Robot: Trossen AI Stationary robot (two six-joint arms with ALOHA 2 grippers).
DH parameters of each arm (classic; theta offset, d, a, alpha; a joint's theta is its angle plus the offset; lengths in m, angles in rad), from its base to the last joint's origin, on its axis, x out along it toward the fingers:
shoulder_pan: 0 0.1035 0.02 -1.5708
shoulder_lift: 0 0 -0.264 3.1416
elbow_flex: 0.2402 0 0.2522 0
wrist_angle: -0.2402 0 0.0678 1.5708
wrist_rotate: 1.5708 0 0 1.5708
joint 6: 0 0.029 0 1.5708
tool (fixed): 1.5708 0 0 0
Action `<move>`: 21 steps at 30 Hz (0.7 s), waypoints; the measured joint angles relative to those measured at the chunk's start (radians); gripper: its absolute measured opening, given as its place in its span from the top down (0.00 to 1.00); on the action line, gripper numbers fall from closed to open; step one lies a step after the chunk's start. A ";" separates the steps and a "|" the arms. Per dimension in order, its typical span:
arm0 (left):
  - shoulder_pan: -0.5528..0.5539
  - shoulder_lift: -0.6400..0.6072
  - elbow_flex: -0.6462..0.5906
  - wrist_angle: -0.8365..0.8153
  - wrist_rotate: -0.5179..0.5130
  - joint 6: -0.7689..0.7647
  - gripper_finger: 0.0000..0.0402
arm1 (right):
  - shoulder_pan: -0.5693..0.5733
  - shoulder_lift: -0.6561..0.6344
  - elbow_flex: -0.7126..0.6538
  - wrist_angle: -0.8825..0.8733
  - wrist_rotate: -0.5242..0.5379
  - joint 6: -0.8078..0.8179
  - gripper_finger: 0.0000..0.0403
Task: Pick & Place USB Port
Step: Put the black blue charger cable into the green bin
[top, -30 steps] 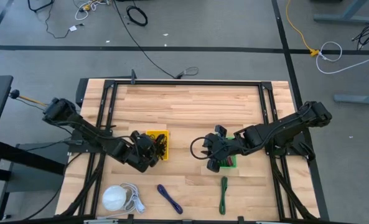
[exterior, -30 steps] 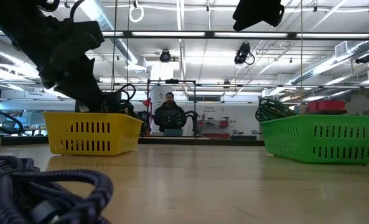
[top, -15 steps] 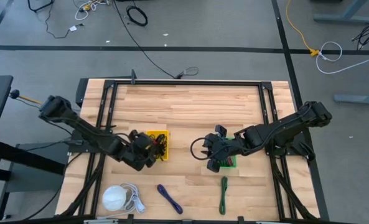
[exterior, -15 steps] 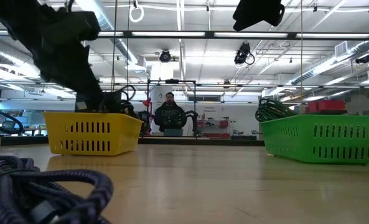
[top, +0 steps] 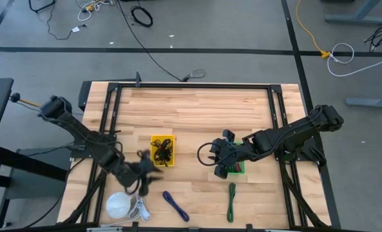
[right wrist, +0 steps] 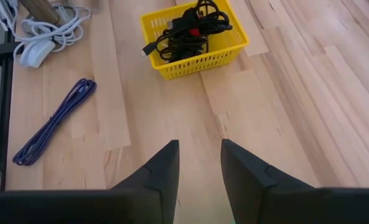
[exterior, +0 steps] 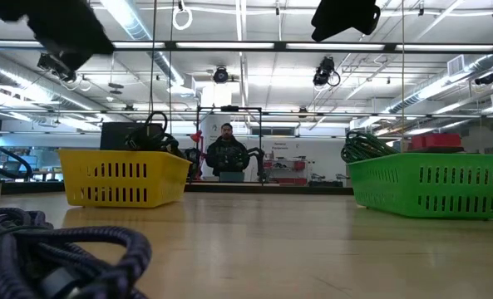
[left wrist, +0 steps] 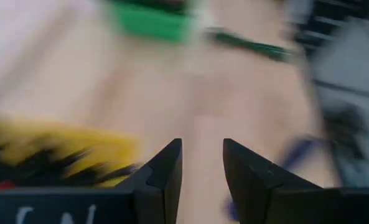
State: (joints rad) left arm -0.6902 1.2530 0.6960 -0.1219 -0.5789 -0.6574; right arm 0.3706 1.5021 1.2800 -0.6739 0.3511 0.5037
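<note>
left gripper point(top: 145, 173): mine, well up over the table point(top: 197, 116), just past the near side of the yellow basket point(top: 162, 149). Jaws stand partly apart, a narrow gap, nothing between my fingers point(left wrist: 162, 171).
right gripper point(top: 218, 153): also mine, hanging at the green basket point(top: 236, 166), on its side toward the yellow one. Jaws partly apart too, empty, bare wood showing in the gap.
yellow basket: just beside my left jaws, holds a tangle of black cables point(right wrist: 193, 28), 1 with a red bit.
purple cable point(top: 175, 205): flat on the wood, near my left jaws, on the near side.
green cable point(top: 231, 201): near edge, below my right jaws.
white cable bundle point(top: 125, 205): near corner, close to left jaws.
left wrist view: motion-blurred, so the USB item is probably in that black tangle; can't pick it out.
</note>
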 joint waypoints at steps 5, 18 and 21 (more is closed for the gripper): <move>-0.079 0.098 0.001 0.294 0.103 0.300 0.70 | 0.000 0.000 0.000 0.000 0.000 0.004 0.71; -0.077 0.466 0.273 0.119 0.205 0.461 0.70 | 0.000 0.000 0.000 0.001 0.000 0.008 0.71; -0.078 0.551 0.367 0.061 0.238 0.486 0.70 | 0.000 0.000 0.000 0.001 0.000 0.008 0.71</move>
State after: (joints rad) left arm -0.7685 1.8042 1.0627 -0.0612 -0.3413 -0.1719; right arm 0.3710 1.5021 1.2800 -0.6727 0.3511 0.5121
